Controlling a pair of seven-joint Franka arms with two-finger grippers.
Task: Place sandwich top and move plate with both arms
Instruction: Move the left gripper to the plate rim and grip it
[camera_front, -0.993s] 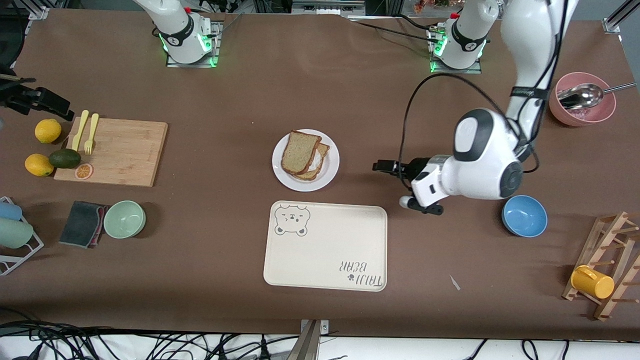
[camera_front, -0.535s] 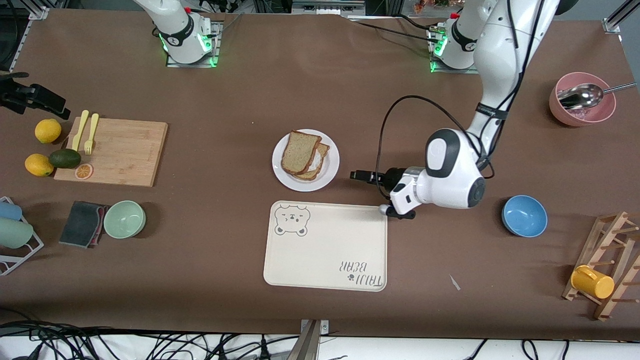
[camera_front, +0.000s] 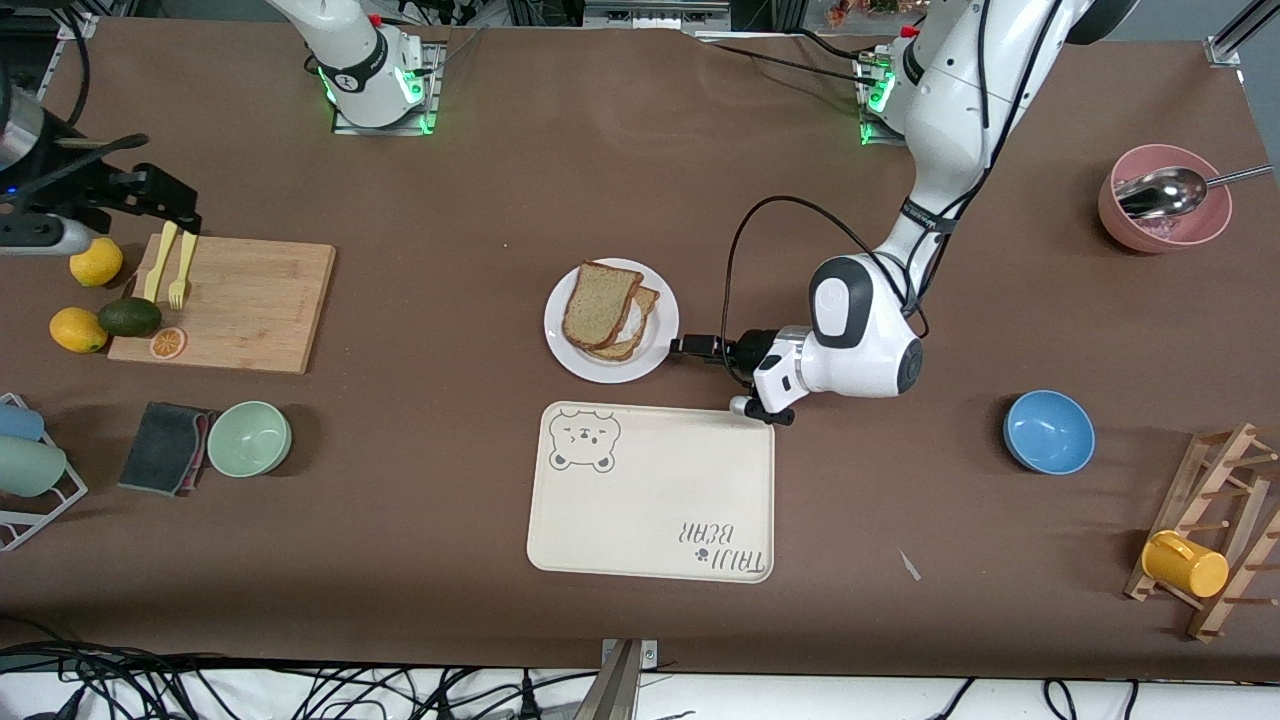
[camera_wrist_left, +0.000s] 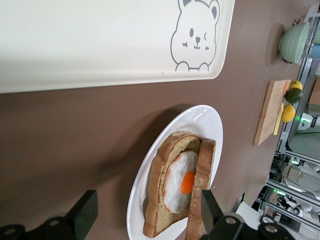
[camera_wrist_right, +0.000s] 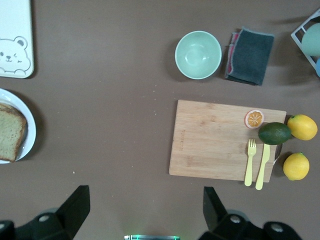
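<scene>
Right gripper (camera_front: 165, 205), fingers apart, over the cutting board's (camera_front: 245, 300) corner. Mid-table: plate (camera_front: 660, 350) carrying the sandwich top (camera_front: 598, 303), propped on an egg-topped slice (camera_wrist_left: 177, 185). Left gripper (camera_front: 690, 346), fingers apart, at the plate's rim.

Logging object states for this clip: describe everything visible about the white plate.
The plate is small, round, plain glossy white with a shallow raised rim, flat on the brown table, just farther from the front camera than the bear-printed tray. It carries a bread slice with a fried egg and the sandwich top leaning over it. The open left gripper is at its rim.
</scene>
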